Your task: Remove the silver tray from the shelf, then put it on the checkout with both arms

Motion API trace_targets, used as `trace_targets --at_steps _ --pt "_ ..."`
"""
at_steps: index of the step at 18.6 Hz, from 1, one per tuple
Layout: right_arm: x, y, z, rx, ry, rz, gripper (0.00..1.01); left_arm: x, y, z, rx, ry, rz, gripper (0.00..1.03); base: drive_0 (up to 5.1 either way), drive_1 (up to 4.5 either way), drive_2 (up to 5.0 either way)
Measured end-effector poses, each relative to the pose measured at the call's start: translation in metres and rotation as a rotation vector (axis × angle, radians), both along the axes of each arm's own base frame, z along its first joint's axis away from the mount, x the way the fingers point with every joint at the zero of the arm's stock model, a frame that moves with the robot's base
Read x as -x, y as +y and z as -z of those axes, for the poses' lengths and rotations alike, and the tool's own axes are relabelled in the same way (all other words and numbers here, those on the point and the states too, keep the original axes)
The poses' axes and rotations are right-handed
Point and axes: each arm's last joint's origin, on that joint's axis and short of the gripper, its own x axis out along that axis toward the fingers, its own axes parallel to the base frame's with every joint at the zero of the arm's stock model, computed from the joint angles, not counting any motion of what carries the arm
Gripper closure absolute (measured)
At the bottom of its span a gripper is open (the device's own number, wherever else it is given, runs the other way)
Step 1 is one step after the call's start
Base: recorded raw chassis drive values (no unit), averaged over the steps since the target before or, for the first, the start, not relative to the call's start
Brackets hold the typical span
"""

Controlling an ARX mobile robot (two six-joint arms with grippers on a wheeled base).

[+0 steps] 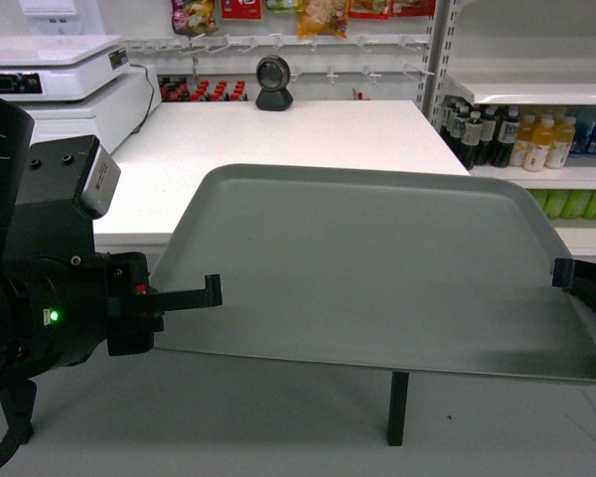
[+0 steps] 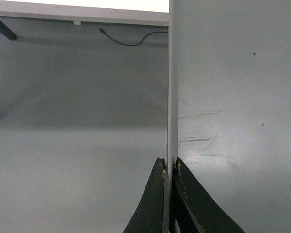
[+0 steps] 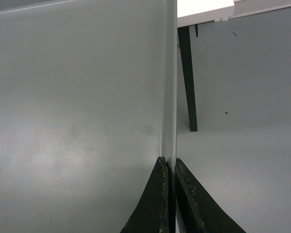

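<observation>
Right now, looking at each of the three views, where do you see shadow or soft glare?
Head view: the silver tray darkens in a shadow band along its near edge. Left wrist view: a broad shadow crosses the floor beside the tray rim held by the left gripper. Right wrist view: faint soft glare on the tray surface beside the right gripper.

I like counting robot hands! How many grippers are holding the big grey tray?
2. The left gripper pinches the silver tray on its left rim; the right gripper pinches the right rim.
</observation>
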Motion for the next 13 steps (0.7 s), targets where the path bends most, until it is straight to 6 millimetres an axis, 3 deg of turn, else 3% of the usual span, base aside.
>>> trace_targets --at_steps 13 --pt "-0.0001 0.0 -0.0002 -0.001 -0.002 -0.001 0.99 0.0 -0.0001 -0.0001 0.002 -0.001 0.002 1.01 0.0 4.07 -4.0"
